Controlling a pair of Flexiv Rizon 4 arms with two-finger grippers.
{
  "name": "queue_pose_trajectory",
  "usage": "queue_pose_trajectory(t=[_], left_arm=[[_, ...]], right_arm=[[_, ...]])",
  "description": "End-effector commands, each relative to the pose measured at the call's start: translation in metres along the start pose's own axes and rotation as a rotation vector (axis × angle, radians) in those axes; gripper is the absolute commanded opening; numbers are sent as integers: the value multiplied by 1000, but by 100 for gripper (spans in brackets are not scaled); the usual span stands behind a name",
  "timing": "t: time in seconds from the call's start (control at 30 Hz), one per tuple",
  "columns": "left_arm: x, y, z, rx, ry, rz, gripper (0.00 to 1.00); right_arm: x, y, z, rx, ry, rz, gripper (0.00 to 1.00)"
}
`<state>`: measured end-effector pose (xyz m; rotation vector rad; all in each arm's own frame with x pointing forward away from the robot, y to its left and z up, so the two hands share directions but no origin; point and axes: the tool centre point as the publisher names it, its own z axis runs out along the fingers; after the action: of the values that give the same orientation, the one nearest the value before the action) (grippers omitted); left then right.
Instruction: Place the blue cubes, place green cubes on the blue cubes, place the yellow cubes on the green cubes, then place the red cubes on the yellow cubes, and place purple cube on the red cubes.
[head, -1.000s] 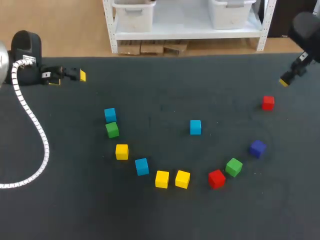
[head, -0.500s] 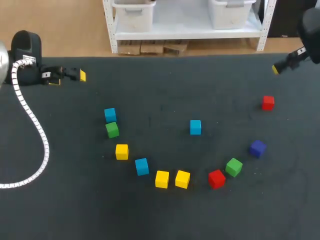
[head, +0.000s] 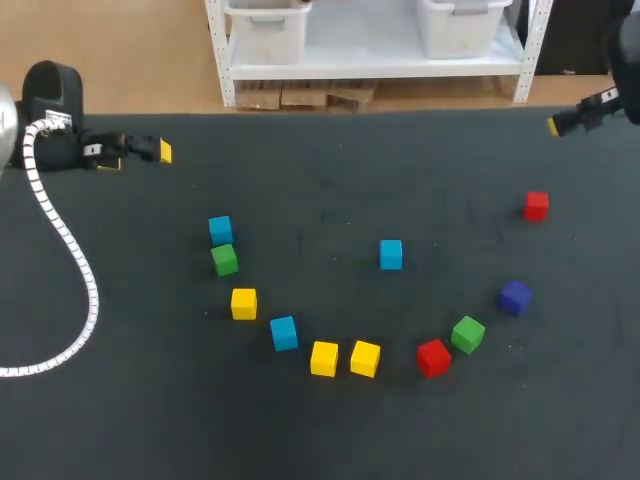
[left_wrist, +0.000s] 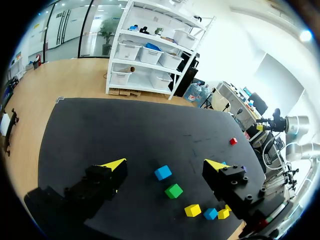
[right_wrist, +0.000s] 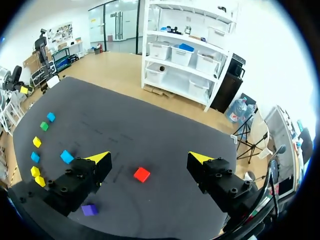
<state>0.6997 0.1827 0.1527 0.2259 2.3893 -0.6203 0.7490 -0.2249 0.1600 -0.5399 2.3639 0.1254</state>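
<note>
Nearest me on the dark counter (head: 140, 420) sit a yellow cube (head: 324, 358) and a second yellow cube (head: 365, 358) just beside it. Next to the right is the near red cube (head: 433, 357), with the right green cube (head: 467, 334) close at its far-right corner. A little farther, the near blue cube (head: 284, 333) and a third yellow cube (head: 243, 303) lie to the left and the purple cube (head: 516, 297) to the right. Beyond them the left green cube (head: 225, 260) sits just beside the far-left blue cube (head: 220, 230), the middle blue cube (head: 391, 254) stands alone, and the far red cube (head: 537, 206) is off right. Nothing is stacked yet.

They look like small, solid-coloured blocks with flat faces and crisp edges. I judge them light, stiff and a bit slick, so I'd pinch two opposite faces squarely from above, choosing sides free of neighbours.

At the far edge, my left tool (left_wrist: 165, 163) hangs released over the left corner, holding nothing. My right tool (right_wrist: 149, 158) is likewise spread wide and empty, at the far right.
</note>
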Motion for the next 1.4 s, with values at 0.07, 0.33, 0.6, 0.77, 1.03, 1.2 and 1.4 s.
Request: queue_pose_trajectory(t=[0.07,0.33,0.6,0.77,1.03,1.2,1.4], left_arm=[[1,2,0,10,-7,2,100],[1,2,0,10,-7,2,100],[-5,-2,-6,11,0,51,100],[-10,-16,-10,-30,81,184,100],[1,-19,6,-76,228,341,100],[9,-13,23,-125,311,385,100],[14,-14,50,-159,352,261,100]], right_arm=[[3,0,3,3,-17,0,100],[3,0,3,3,-17,0,100],[3,0,3,3,-17,0,100],[3,0,3,3,-17,0,100],[3,0,3,3,-17,0,100],[3,0,3,3,-17,0,100],[3,0,3,3,-17,0,100]])
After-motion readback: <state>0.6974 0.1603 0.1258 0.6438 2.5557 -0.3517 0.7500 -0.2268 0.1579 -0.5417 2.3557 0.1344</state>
